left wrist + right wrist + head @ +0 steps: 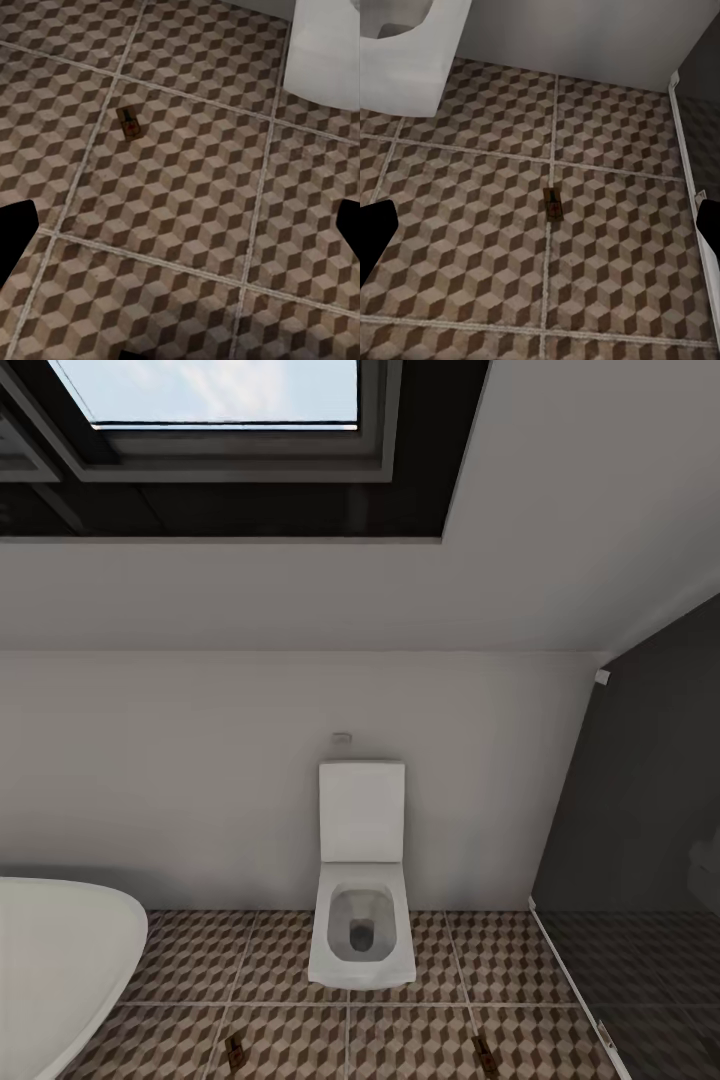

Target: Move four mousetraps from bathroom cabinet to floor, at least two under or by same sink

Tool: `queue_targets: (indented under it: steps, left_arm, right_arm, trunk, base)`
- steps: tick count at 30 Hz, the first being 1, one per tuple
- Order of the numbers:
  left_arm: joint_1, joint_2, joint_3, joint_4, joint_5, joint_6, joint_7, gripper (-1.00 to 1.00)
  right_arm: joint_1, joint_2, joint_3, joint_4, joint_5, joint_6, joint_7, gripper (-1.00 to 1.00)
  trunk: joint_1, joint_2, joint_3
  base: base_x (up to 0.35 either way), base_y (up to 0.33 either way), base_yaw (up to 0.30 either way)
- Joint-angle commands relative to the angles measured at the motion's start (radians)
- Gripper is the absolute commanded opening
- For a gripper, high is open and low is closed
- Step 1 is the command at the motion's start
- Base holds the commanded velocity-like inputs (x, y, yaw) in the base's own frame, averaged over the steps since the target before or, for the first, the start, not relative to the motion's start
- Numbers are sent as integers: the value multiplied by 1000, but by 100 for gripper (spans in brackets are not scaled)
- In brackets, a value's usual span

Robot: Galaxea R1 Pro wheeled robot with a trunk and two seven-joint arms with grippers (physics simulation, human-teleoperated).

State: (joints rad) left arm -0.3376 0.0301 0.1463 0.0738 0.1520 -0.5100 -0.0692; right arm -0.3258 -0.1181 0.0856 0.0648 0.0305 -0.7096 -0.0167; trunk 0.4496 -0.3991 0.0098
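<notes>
Brown cube-patterned bathroom floor (200,960), nearest: two mousetraps lie flat, one (235,1050) toward the bathtub (60,960), one (484,1052) toward the glass shower partition (640,810). Left gripper (180,240) and right gripper (540,240): spread wide, empty, above the tiles. Beyond: white toilet (362,900) against the wall; skylight (215,390) overhead. Progress, judged: two traps down, two outstanding; sink placement unverifiable.
</notes>
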Motion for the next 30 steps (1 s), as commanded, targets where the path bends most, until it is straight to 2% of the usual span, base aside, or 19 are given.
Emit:
queue_targets:
  steps: [1,30]
  left_arm:
    - [-1,0,4,4,8,-5,-7,100]
    - [-1,-1,4,4,8,-5,-6,100]
  right_arm:
    - [-1,0,6,4,0,-5,-2,100]
    - [-1,0,6,4,0,-5,-2,100]
  trunk:
    - [0,-1,0]
    - [0,-1,0]
  base:
    - [0,0,0]
    - [0,0,0]
